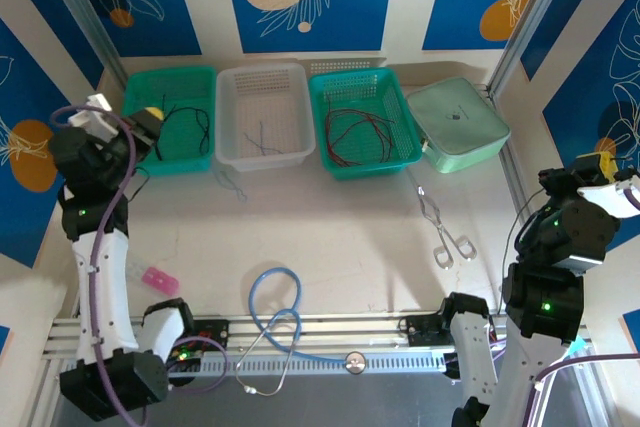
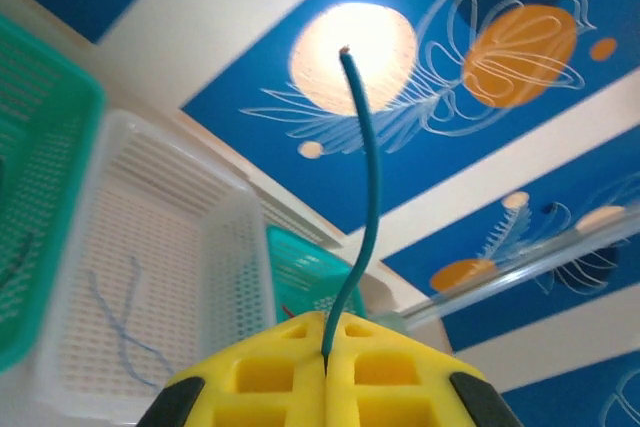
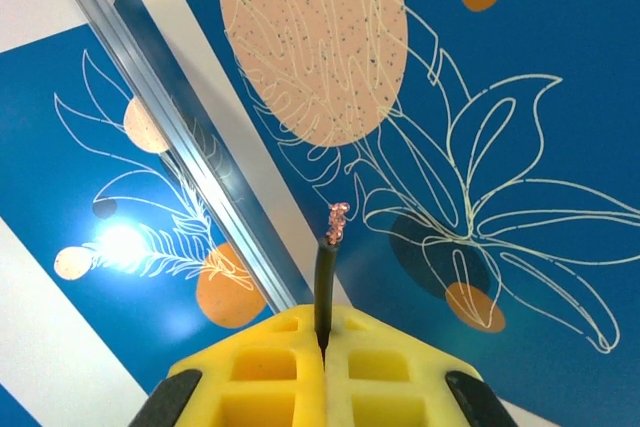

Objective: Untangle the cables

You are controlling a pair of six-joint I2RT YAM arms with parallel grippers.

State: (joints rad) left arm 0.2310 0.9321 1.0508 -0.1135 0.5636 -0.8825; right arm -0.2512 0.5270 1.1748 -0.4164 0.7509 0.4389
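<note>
Left gripper: yellow fingers pressed together, pinching thin teal cable, free end toward 12 o'clock.
Right gripper: clamped likewise on thin black cable, bare copper tip.
Top view: red and black cables inside green mesh basket, 12 o'clock on table.

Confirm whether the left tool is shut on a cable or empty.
Shut on one: the left tool shows its yellow pads meeting, with a teal cable rising from the seam between them.
</note>
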